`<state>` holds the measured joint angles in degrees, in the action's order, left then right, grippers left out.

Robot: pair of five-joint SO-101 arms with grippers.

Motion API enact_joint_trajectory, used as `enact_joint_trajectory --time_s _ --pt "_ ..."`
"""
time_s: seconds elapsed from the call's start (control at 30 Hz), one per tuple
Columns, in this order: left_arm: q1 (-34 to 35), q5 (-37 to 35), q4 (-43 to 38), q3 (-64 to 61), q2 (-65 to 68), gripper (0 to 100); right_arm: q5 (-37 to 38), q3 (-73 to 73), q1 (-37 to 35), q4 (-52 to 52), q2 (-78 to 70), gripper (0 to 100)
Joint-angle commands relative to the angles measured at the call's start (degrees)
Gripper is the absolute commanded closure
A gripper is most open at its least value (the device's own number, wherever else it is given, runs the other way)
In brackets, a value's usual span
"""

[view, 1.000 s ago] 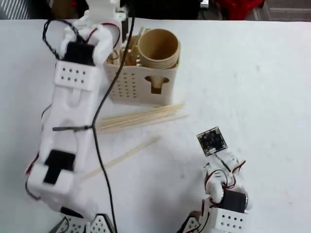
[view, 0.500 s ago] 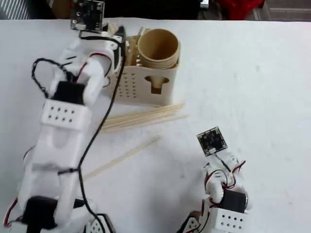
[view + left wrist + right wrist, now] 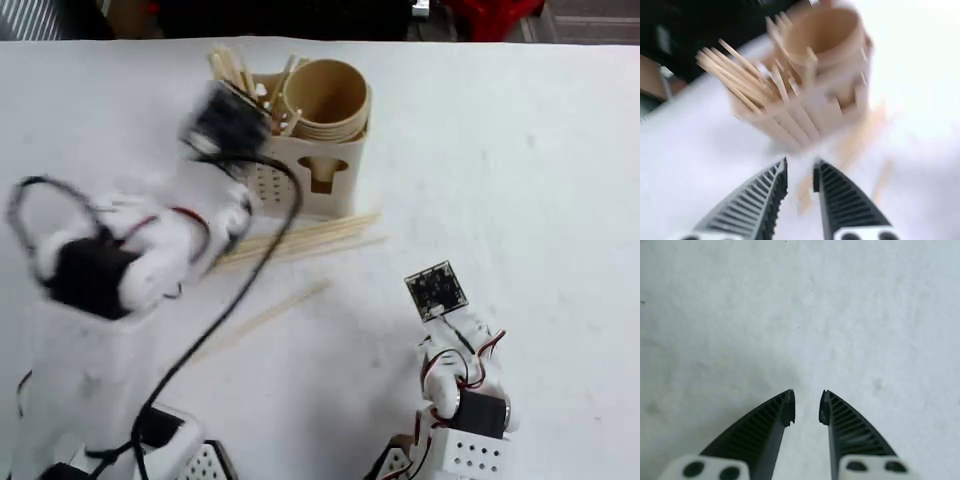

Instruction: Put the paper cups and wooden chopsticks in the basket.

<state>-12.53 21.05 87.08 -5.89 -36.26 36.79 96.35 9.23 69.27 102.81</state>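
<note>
Paper cups (image 3: 325,95): stacked in basket (image 3: 300,180), wooden chopsticks (image 3: 232,70) upright beside them; loose chopsticks (image 3: 310,238) on table (image 3: 520,150) just in front. Left gripper (image 3: 800,172), right gripper (image 3: 806,407): fingers slightly parted, empty. Risk: the low left arm could knock the basket or scatter the sticks. Left wrist view shows the finger gap; high view, the stray stick (image 3: 270,315).

White arms, black motors (image 3: 480,412), black ribbed fingers (image 3: 765,435).
The left gripper (image 3: 800,167) and right gripper (image 3: 806,400) each have two fingers, ridged on the inner faces and narrowing to the tips, with white mounts (image 3: 705,470) bearing dark round holes behind them. The left arm (image 3: 120,300) trails a black cable (image 3: 230,300). The right arm (image 3: 455,385) has red and white wires (image 3: 490,350), a holed white plate (image 3: 470,455) and a square black board (image 3: 436,290) behind its fingers.
</note>
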Motion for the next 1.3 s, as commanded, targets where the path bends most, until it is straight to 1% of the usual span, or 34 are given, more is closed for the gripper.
enact_joint_trajectory --time_s 0.0,0.1,0.2,0.27,0.33,0.43,0.57,0.77,0.9,0.97,1.07,1.17,1.27 --pt "-3.0 9.1 -1.9 -20.0 -1.0 87 0.5 0.4 0.3 -0.7 0.3 90.0" --pt "-3.5 10.9 -12.1 -33.8 -1.0 87 0.5 0.4 0.3 -0.7 0.3 90.0" --pt "-3.4 11.2 -22.3 -42.7 -0.9 86 0.5 0.4 0.3 -0.7 0.3 90.0" --pt "-3.5 11.3 -27.2 -46.7 -0.7 86 0.5 0.4 0.3 -0.7 0.3 90.0" --pt "-3.5 11.4 -29.2 -48.0 1.2 86 0.5 0.4 0.3 -0.7 0.3 90.0" --pt "-3.5 11.0 -30.3 -46.2 7.3 86 0.5 0.4 0.3 -0.7 0.3 90.0" --pt "-3.5 9.8 -30.6 -39.6 18.3 83 0.5 0.4 0.2 -0.7 0.3 90.0" --pt "-3.5 9.0 -30.6 -31.3 34.7 83 0.5 0.4 0.2 -0.7 0.3 90.0" --pt "-3.5 8.9 -30.0 -27.3 42.7 83 0.5 0.4 0.2 -0.7 0.3 90.0" --pt "-3.5 8.8 -27.6 -24.9 44.4 83 0.5 0.4 0.2 -0.7 0.3 90.0" --pt "-3.5 8.6 -26.6 -23.1 43.7 84 0.5 0.4 0.2 -0.7 0.3 90.0" --pt "-3.6 8.5 -24.8 -22.3 38.5 87 0.5 0.4 0.2 -0.7 0.3 90.0" --pt "-6.4 8.5 -20.1 -22.9 31.6 85 0.5 0.4 0.2 -0.7 0.3 90.0"
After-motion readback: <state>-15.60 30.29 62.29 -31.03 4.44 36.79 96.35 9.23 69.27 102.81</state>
